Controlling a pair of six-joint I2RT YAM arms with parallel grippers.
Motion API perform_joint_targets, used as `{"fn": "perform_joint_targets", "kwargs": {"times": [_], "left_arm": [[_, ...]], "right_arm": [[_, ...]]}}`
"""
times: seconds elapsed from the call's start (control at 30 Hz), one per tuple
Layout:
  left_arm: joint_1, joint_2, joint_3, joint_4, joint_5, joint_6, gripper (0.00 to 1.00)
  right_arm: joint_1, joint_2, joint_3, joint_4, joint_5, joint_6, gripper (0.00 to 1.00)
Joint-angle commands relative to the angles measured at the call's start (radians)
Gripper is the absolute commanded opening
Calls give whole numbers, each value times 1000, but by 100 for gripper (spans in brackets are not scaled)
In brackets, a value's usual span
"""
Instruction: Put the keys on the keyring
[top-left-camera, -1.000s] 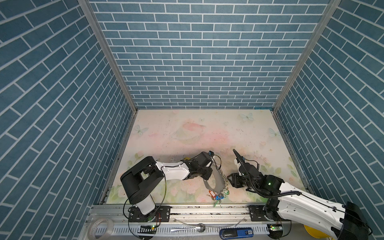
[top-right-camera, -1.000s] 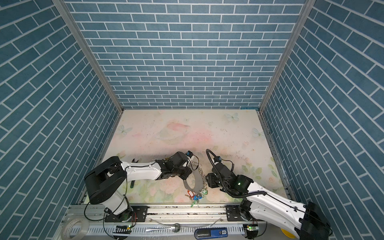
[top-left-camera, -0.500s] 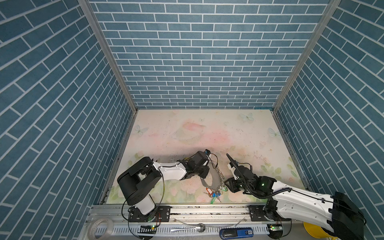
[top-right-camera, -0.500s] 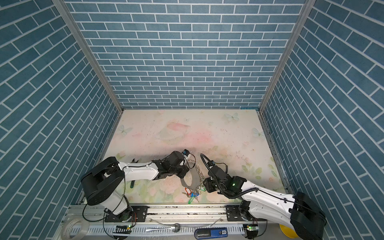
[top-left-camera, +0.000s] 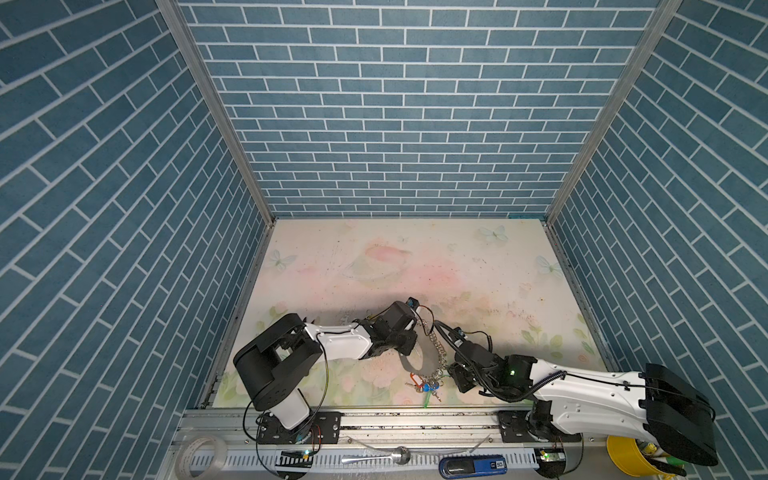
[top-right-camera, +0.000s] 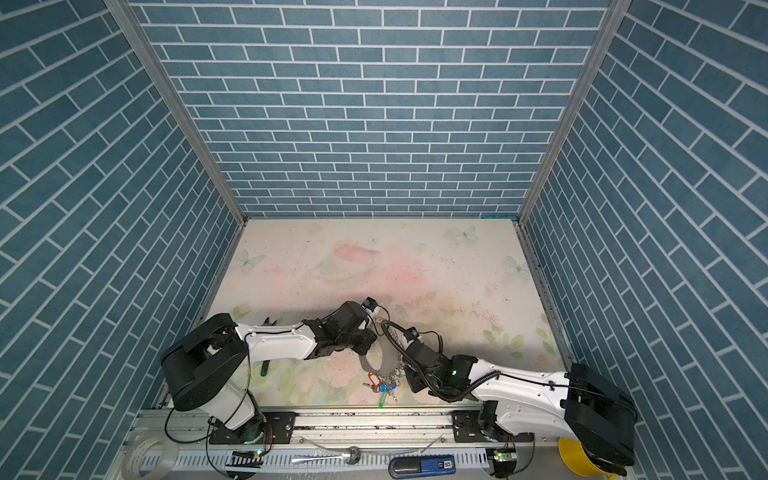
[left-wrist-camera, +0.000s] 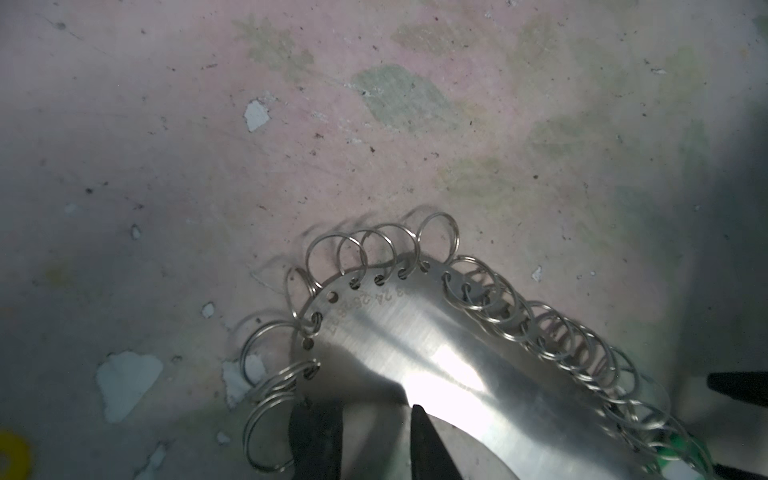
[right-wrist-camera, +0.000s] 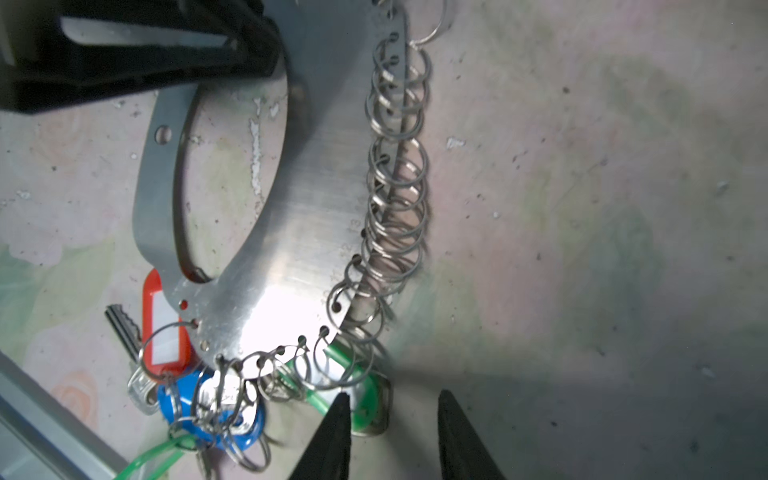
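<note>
- keyring (right-wrist-camera: 299, 232): flat metal crescent plate with split rings (right-wrist-camera: 397, 178) threaded along its outer edge.
- In a top view the keyring (top-left-camera: 417, 359) sits near the front edge of the bench (top-left-camera: 457, 270), about mid-width.
- Its long axis runs from the left gripper down toward the front edge. The broad, ring-bearing side faces the right arm.
- keys (top-left-camera: 428, 386) are bunched at the front end of the plate: red tag (right-wrist-camera: 164, 328), blue tag (right-wrist-camera: 208, 415), green tag (right-wrist-camera: 365, 403).
- Red and blue look hung on rings already. Can't tell if the green one is threaded, too cluttered there.
- left gripper (left-wrist-camera: 361, 411): narrow, and it looks clamped on the plate's thin band at the end away from the front edge. The contact sits at the frame edge, so that's a judgement.
- right gripper (right-wrist-camera: 394, 395): part open, only bare bench between the fingers.
- One fingertip (right-wrist-camera: 338, 411) overlaps the green tag in the wrist view. Touching or just above, can't tell.
- Relation that matters: the key bunch lies just beside the right gripper, on its side toward the left arm. The right arm is clearly nearer, and the left is tied up as holder.
- My read: the next move is a small sideways shift of the right claw onto the green tag or the nearest ring, not a reach.
- Risk: snagging neighbouring rings, since they overlap tightly there.
</note>
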Motion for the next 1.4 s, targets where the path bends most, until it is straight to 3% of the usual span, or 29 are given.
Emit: {"fn": "perform_joint_targets", "kwargs": {"times": [0.0, 0.67, 1.37], "left_arm": [[11, 12, -37, -104, -10, 5, 30], [11, 16, -25, -108, -5, 3, 31], [11, 4, -28, -101, 13, 6, 33]], "right_arm": [[5, 2, 35, -24, 78, -34, 35], [29, 43, 26, 65, -13, -115, 34], [42, 56, 71, 58, 53, -185, 32]]}}
